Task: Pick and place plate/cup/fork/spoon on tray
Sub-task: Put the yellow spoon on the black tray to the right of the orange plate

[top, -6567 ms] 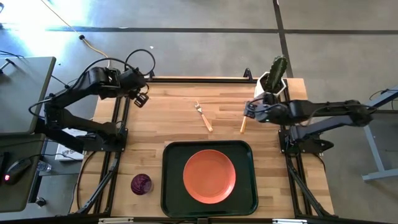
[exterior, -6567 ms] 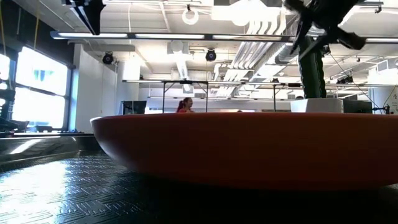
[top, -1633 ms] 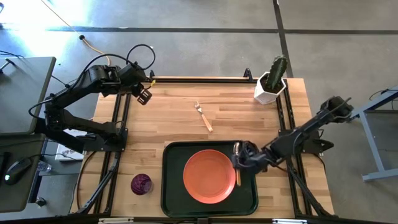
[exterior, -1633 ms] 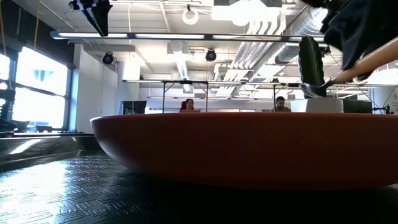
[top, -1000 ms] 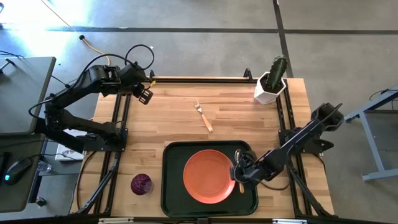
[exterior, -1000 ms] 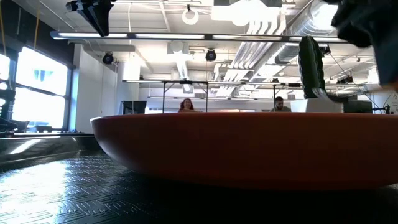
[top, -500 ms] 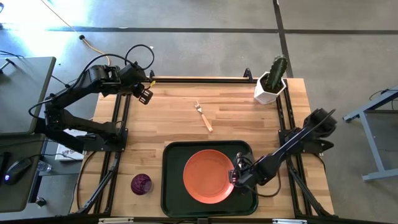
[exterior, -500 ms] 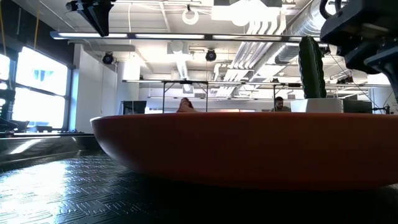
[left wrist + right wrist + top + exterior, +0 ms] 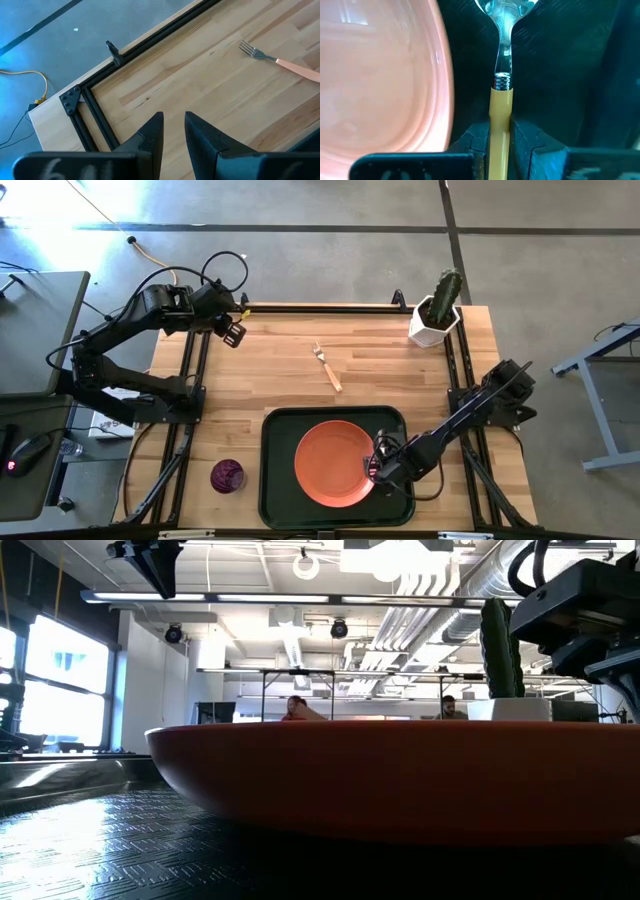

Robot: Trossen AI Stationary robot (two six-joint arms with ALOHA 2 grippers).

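1. Right hand [image 9: 378, 470] is low over the tray [image 9: 275, 480], in the strip between the plate [image 9: 333, 463] and the tray's right rim, clamped on the spoon [image 9: 501, 95] by its wooden handle.
2. Spoon bowl points ahead of the fingers, just beside the plate's rim.
3. Plate sits in the tray at the worktop's [image 9: 280, 370] front edge.
4. Fork [image 9: 327, 366] lies mid-worktop toward the back.
5. Cup [image 9: 227, 476] stands near the front-left corner.
6. Left hand [image 9: 231, 333] waits over the back-left corner, fingers slightly apart, holding nothing.
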